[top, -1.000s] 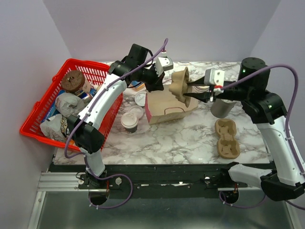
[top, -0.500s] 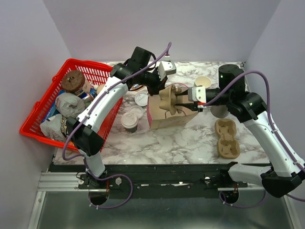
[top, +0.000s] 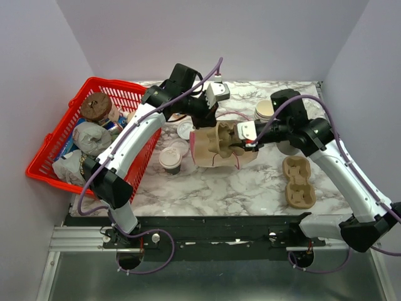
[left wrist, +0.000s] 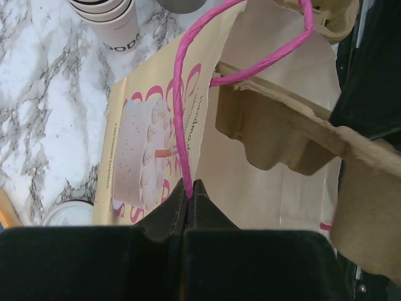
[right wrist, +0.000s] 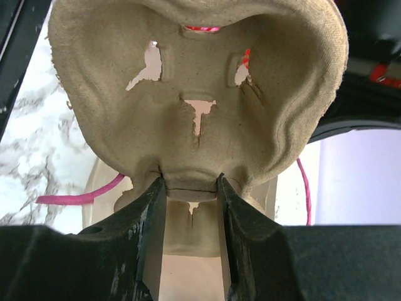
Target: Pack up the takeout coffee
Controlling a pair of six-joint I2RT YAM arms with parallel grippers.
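Marble table (top: 238, 182), red basket (top: 59, 141) of odds and ends on its left edge, not part of the job. Paper bag (top: 210, 158) stands mid-table, mouth facing up. Left pincer (left wrist: 190, 188) is pinched together on the bag's pink handle (left wrist: 183, 94), lifting it, probably to hold the mouth open. Right pincer (right wrist: 190, 185) is clamped on the rim of a cardboard cup tray (right wrist: 200, 94) and holds it at the bag's mouth, partly inside; looks like the tray goes in first so the drink has a seat. A second tray (top: 297, 180) sits flat near the right arm, spare. Stack of plain cups (top: 265, 110) is behind the right wrist. Coffee cup (top: 170, 158), white lid on, stands upright just left of the bag, near the basket, untouched and not packed yet. Loose lid (top: 185, 130) lies behind it.
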